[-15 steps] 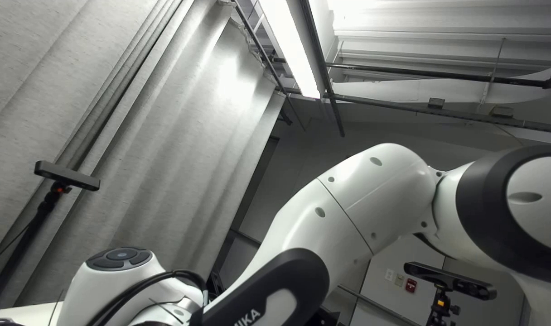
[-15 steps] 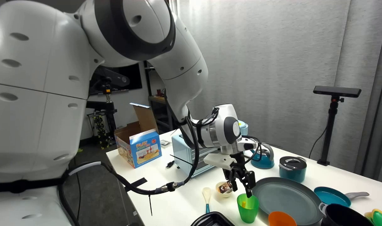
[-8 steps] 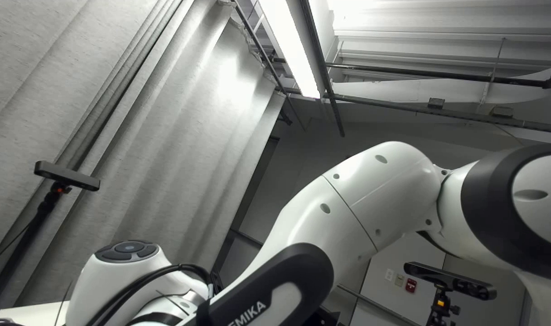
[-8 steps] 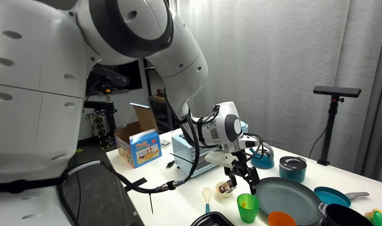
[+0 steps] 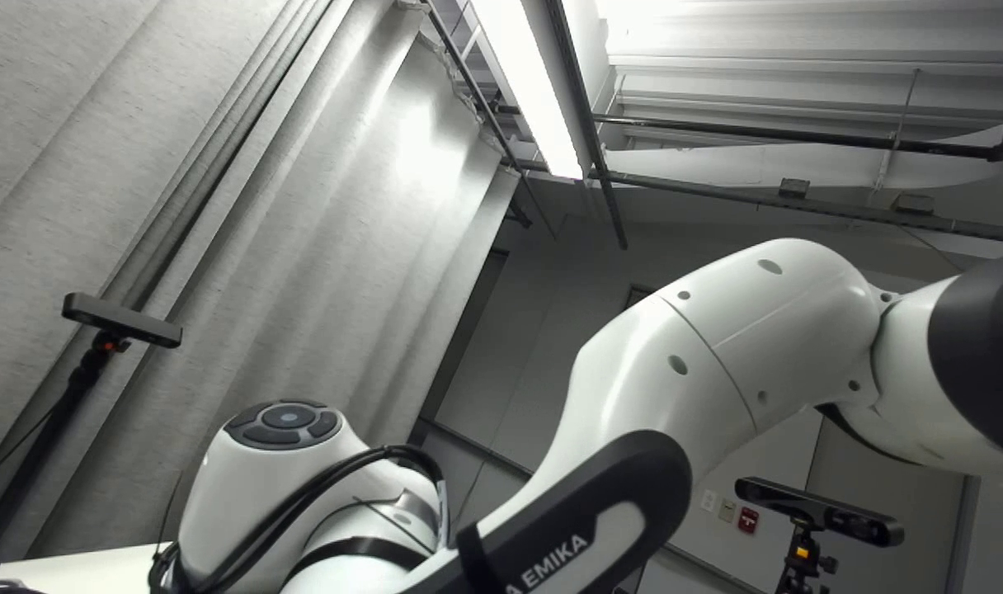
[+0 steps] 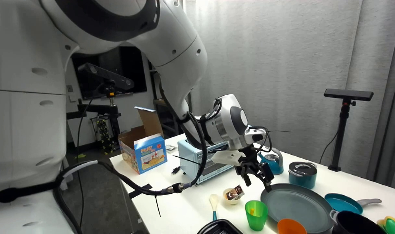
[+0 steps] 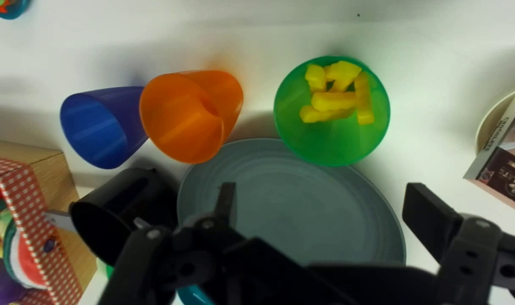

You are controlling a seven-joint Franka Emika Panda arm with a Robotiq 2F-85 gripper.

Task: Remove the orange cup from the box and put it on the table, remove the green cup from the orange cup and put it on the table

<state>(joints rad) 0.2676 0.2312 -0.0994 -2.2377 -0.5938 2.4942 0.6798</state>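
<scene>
Gripper (image 7: 323, 205) hangs above the bench (image 6: 181, 205) near the plate (image 6: 298, 208), jaws spread wide, nothing between them. Touches neither cup, so it can likely back off without clipping a rim.

Orange cup (image 7: 189, 116) is on the bench, mouth up as far as I can tell; an exterior view cuts off its foot. Green cup (image 6: 257, 221) is on the bench too, upright, apart from orange and just beside the plate. Rim overlaps the plate edge in the wrist view, probably just camera angle; contact unclear. Upright is what keeps the fries (image 7: 333, 101) in; a tip would likely spill them.

My read: task looks done. Cups un-nested, neither boxed, gripper empty, so only retreat seems left.

Blue cup (image 7: 101, 127) sits tight by orange, can't tell if touching; bumping either might shove both. Black pot (image 7: 147, 190) is near them, toward the checked box (image 7: 22, 190). Can't tell which box the task means: that one, with play food (image 7: 29, 264), or the blue box (image 6: 150, 155), a flap raised, well apart from the cups. Other side of green: chocolate (image 7: 505, 165) lies tilted in the bowl (image 7: 488, 128), rim propping it, likely too wide to drop flat.
</scene>
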